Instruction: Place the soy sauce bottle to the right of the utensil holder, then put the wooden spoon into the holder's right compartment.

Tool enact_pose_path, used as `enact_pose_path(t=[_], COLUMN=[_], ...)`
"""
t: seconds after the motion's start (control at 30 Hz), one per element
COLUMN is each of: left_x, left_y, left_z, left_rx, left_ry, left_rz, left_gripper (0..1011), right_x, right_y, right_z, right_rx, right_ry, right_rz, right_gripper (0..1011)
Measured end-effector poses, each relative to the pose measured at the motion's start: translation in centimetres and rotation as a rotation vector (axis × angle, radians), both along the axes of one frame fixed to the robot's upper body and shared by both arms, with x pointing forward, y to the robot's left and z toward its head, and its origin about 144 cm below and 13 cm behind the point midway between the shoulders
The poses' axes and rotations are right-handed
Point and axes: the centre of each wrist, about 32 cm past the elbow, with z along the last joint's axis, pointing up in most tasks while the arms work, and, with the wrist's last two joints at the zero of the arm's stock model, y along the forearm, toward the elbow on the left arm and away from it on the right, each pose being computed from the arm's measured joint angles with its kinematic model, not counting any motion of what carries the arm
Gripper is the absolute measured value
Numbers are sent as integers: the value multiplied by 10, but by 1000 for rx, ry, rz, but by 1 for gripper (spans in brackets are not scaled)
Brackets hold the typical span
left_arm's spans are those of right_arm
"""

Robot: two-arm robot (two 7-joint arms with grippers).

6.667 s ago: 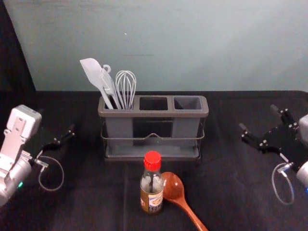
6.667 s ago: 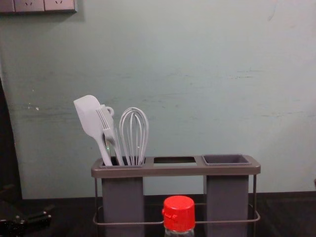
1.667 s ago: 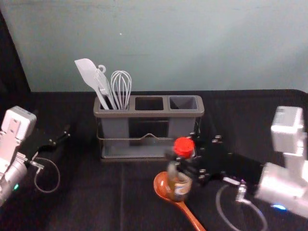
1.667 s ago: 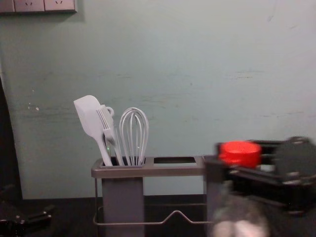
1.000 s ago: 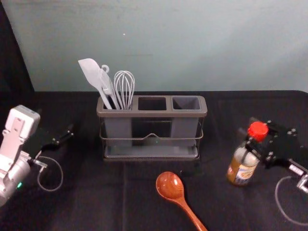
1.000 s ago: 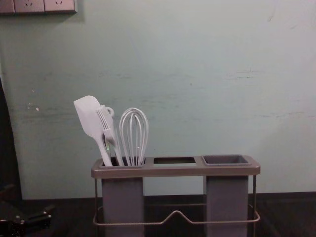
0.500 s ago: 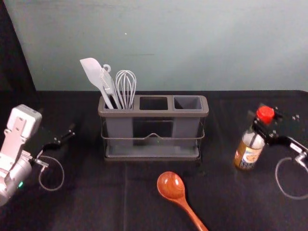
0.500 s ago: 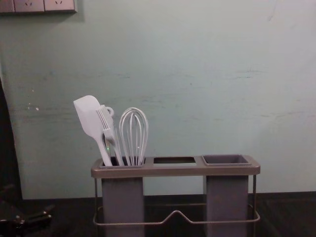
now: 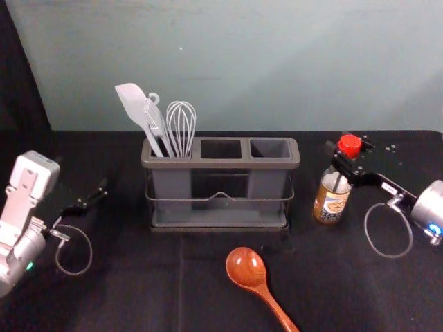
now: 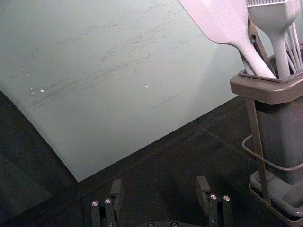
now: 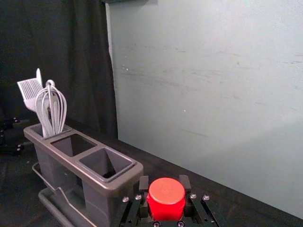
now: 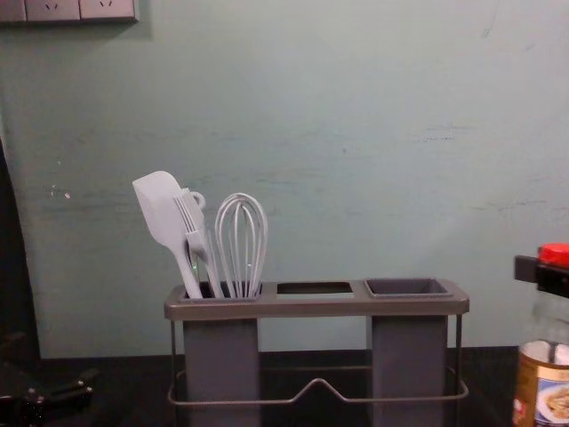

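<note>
To the right of the utensil holder (image 9: 220, 164), my right gripper (image 9: 350, 158) is shut on the cap of the soy sauce bottle (image 9: 332, 196), which leans slightly in the head view. Whether its base touches the table I cannot tell. The right wrist view has the red cap of the bottle (image 11: 166, 203) between the fingers of the right gripper (image 11: 164, 183). In front of the holder lies the wooden spoon (image 9: 246, 267), bowl toward the holder. My left gripper (image 9: 93, 199) is parked at the left; in its wrist view the left gripper (image 10: 159, 189) stands open, holding nothing.
A white spatula (image 9: 135, 109), a brush and a whisk (image 9: 181, 127) stand in the holder's left compartment. Its middle and right compartments (image 9: 270, 148) hold nothing visible. Behind the dark table (image 9: 131, 290) rises a pale wall.
My right gripper took the bottle from beside the spoon and carried it right, past the holder's right end. Most recently both moved back toward the wall and a little left. The left arm stayed put.
</note>
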Motion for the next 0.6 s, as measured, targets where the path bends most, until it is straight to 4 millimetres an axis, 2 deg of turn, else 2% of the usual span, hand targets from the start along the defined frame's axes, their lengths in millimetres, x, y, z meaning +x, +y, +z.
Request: enact_pose_path(t=[0.6], left_x=[0], left_y=[0], left_z=[0], left_rx=[0], left_ry=[0], left_rz=[0], left_gripper=[1011], right_x=[17], right_y=[14], right_z=[-11], right_rx=[-16], right_ry=[29], right_rz=[-17], right_gripper=[388])
